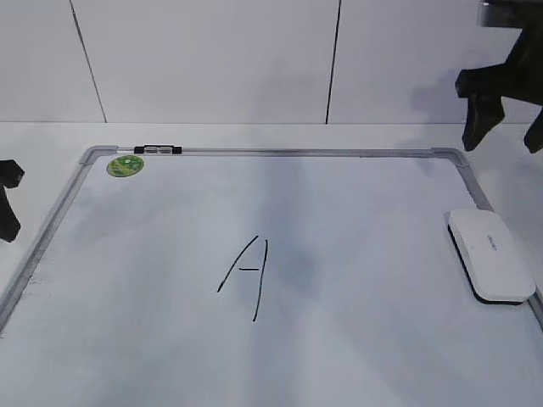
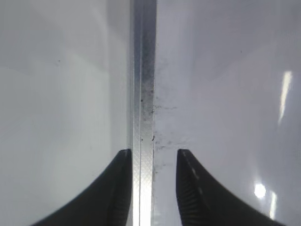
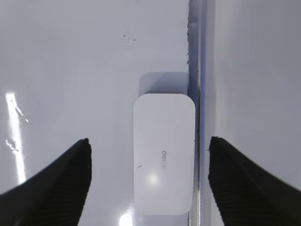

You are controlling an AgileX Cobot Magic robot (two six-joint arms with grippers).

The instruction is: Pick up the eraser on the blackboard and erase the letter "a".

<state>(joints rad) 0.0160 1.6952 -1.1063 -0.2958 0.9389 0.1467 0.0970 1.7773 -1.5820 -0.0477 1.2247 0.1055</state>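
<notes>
The white eraser (image 1: 490, 254) lies flat on the blackboard (image 1: 280, 153) against its right frame rail. My right gripper (image 1: 506, 127) is open wide and hangs above it; in the right wrist view (image 3: 149, 141) the eraser (image 3: 164, 150) sits between the two fingers, untouched. A tall angular capital "A" (image 1: 248, 270) is drawn in black near the board's middle. No small lowercase "a" shows in any view. My left gripper (image 1: 7, 199) is at the board's left edge; in the left wrist view (image 2: 153, 151) it is open, its fingers astride the frame rail (image 2: 142, 70), empty.
A round green sticker (image 1: 125, 165) and a small black-and-clear marker clip (image 1: 158, 150) sit at the board's far left corner. The board lies on a white table with a white panelled wall behind. The right frame rail (image 3: 197, 47) runs beside the eraser.
</notes>
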